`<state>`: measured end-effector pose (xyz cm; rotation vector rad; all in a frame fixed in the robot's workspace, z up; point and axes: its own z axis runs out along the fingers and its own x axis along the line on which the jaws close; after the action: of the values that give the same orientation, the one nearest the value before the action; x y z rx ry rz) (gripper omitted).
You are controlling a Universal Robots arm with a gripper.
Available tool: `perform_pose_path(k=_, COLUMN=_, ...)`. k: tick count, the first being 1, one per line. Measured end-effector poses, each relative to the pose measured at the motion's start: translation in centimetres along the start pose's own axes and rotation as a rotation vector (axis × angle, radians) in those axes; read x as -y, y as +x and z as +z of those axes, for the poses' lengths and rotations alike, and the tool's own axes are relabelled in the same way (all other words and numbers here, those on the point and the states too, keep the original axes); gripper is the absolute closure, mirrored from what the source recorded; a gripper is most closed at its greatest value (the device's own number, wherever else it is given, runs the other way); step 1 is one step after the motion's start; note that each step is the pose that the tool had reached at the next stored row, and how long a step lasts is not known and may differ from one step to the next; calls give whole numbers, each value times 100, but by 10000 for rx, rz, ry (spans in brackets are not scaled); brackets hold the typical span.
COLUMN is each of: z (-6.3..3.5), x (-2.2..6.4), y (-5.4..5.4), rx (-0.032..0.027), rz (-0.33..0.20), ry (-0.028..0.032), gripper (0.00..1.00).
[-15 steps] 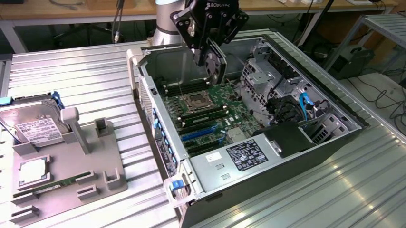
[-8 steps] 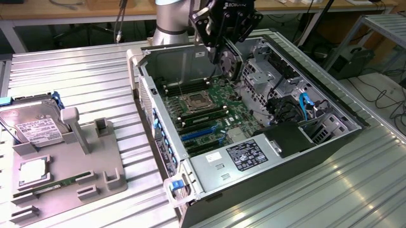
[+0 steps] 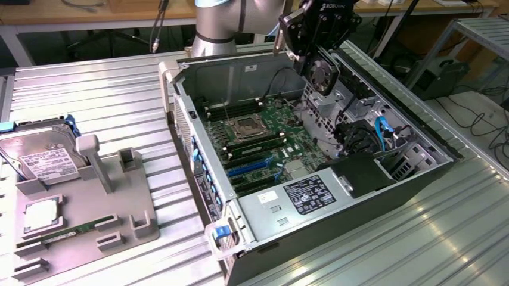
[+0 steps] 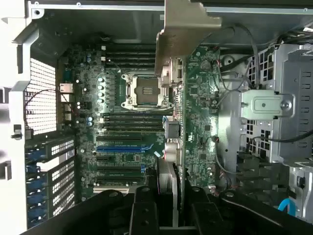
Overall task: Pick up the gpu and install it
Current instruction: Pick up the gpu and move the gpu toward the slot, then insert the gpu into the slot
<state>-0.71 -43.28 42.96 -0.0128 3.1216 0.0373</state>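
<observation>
silvery-grey round arm (image 3: 214, 27) with a pale blue cap on the joint, chunky black gripper (image 3: 316, 55), white lettering on its body (top bit cut off), black jointed fingers (image 4: 144, 210) with round pivot pins, all pretty matte

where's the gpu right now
The gpu is held in the gripper above the open computer case, toward the exterior view's upper right; in the wrist view it hangs edge-on over the motherboard beside the CPU socket.

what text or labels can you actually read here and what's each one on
"ROBOTIQ": body of the black gripper.
white label on the silver boxy hard drive: illegible.
black-and-white sticker on the grey metal power supply: illegible.
print on the green motherboard: illegible.
green gpu card in the gripper: no readable print.
</observation>
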Motion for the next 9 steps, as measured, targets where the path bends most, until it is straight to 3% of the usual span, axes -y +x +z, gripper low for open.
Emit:
perform_pose_path(k=6, z=1, x=0, y=-8, rx=-1, rz=-82, ry=-3, gripper=72)
perform_pose_path(k=9, z=1, x=1, y=-5, rx=-20, rz=-868, ry=-17, gripper=72)
